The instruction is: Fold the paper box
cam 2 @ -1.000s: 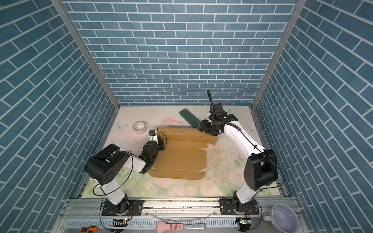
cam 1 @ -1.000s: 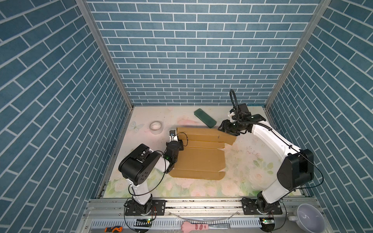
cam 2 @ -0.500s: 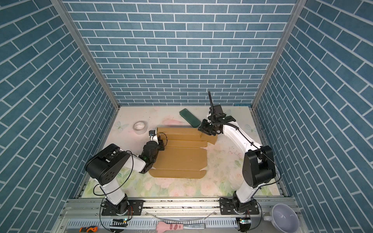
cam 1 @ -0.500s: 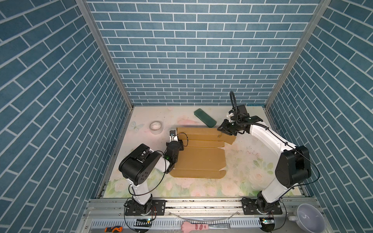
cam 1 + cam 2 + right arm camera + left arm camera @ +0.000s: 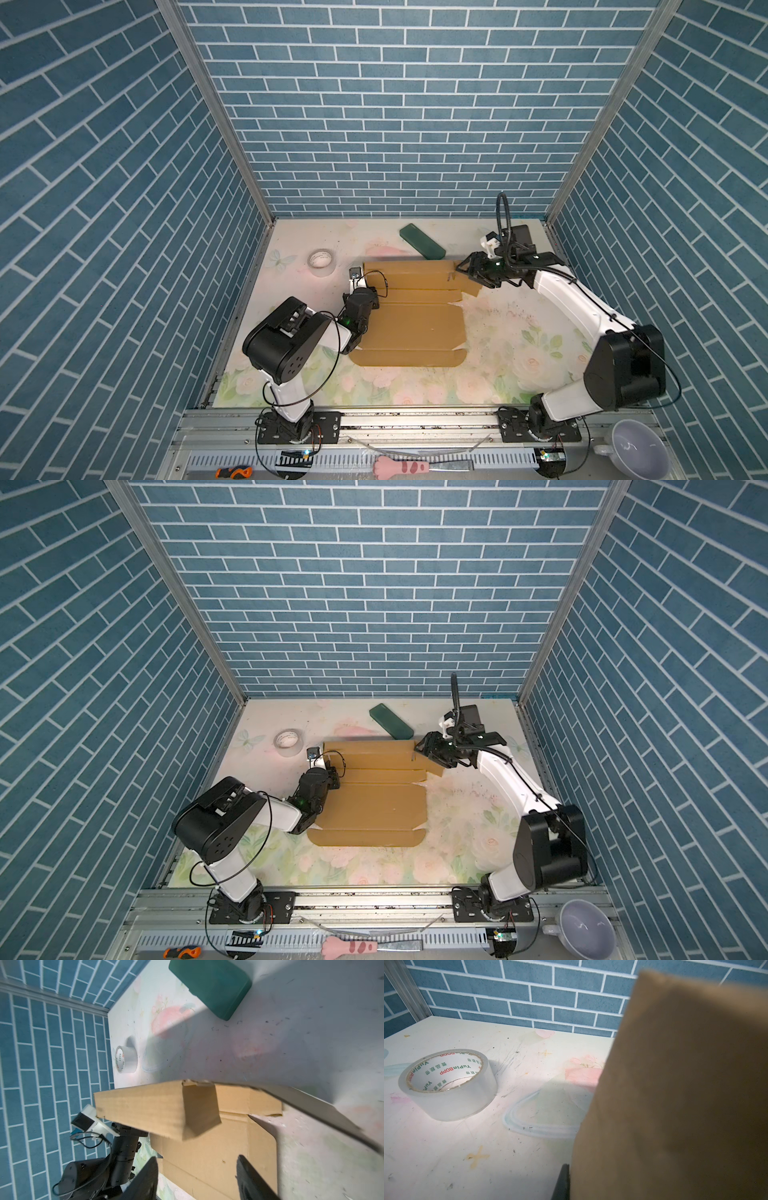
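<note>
The paper box (image 5: 415,328) (image 5: 374,808) is a brown cardboard sheet lying mid-table, its far strip folded upright (image 5: 145,1105). My left gripper (image 5: 375,286) (image 5: 332,771) sits at the sheet's far left edge and is shut on a raised side flap. That flap (image 5: 685,1095) fills the left wrist view, with one dark finger (image 5: 562,1182) pressed against it. My right gripper (image 5: 469,270) (image 5: 428,750) (image 5: 197,1180) hovers at the far right corner, open, with nothing between its fingers and the flat cardboard (image 5: 207,1157) beyond them.
A dark green block (image 5: 422,241) (image 5: 390,722) (image 5: 209,985) lies behind the box. A clear tape roll (image 5: 321,259) (image 5: 288,742) (image 5: 446,1086) stands at the far left. Brick walls close three sides. A mug (image 5: 636,449) and hand tools lie on the front rail.
The right gripper has shifted only slightly at the far right corner of the box. The left arm and the sheet stay where they were.
</note>
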You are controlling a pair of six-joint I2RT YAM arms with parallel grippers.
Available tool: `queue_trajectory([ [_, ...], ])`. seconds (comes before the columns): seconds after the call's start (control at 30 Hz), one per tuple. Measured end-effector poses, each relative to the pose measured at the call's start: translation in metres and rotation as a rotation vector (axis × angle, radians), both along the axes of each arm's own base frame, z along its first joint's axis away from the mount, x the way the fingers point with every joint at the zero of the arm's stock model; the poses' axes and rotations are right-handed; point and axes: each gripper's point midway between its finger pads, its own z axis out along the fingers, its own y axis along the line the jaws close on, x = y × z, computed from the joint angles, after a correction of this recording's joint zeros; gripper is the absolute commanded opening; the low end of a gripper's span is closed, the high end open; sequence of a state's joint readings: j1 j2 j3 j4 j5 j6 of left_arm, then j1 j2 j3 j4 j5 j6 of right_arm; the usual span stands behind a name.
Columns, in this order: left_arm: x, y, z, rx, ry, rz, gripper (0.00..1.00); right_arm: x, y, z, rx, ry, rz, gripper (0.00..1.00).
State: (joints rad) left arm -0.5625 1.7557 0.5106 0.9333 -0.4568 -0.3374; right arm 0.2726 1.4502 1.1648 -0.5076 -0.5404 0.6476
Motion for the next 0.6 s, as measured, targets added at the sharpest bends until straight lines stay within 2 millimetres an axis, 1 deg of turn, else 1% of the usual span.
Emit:
queue_trajectory([
  [0.07, 0.002, -0.001, 0.000, -0.002, 0.007, 0.002, 0.00, -0.009, -0.011, 0.004, 0.013, -0.025, -0.023, 0.57],
  [0.13, 0.004, -0.003, 0.000, 0.000, 0.014, 0.001, 0.00, -0.021, -0.015, -0.004, 0.029, -0.038, -0.034, 0.55],
  [0.2, 0.005, -0.004, 0.000, 0.001, 0.022, 0.000, 0.00, -0.035, -0.018, -0.028, 0.054, -0.010, -0.069, 0.51],
  [0.23, 0.005, -0.004, 0.000, 0.001, 0.026, 0.000, 0.00, -0.040, -0.020, -0.041, 0.061, 0.011, -0.087, 0.47],
  [0.3, 0.004, -0.004, 0.000, 0.001, 0.036, -0.001, 0.00, -0.049, -0.024, -0.072, 0.061, 0.078, -0.139, 0.33],
  [0.33, 0.003, -0.004, 0.000, 0.002, 0.040, -0.001, 0.00, -0.050, -0.027, -0.085, 0.059, 0.110, -0.170, 0.29],
  [0.4, 0.002, -0.004, -0.001, 0.002, 0.050, -0.003, 0.00, -0.047, -0.031, -0.102, 0.045, 0.147, -0.220, 0.25],
  [0.43, 0.003, -0.004, -0.001, 0.002, 0.053, -0.003, 0.00, -0.044, -0.033, -0.107, 0.040, 0.152, -0.239, 0.24],
  [0.6, 0.005, -0.007, -0.002, -0.003, 0.068, -0.010, 0.00, -0.023, -0.037, -0.122, 0.021, 0.137, -0.318, 0.24],
])
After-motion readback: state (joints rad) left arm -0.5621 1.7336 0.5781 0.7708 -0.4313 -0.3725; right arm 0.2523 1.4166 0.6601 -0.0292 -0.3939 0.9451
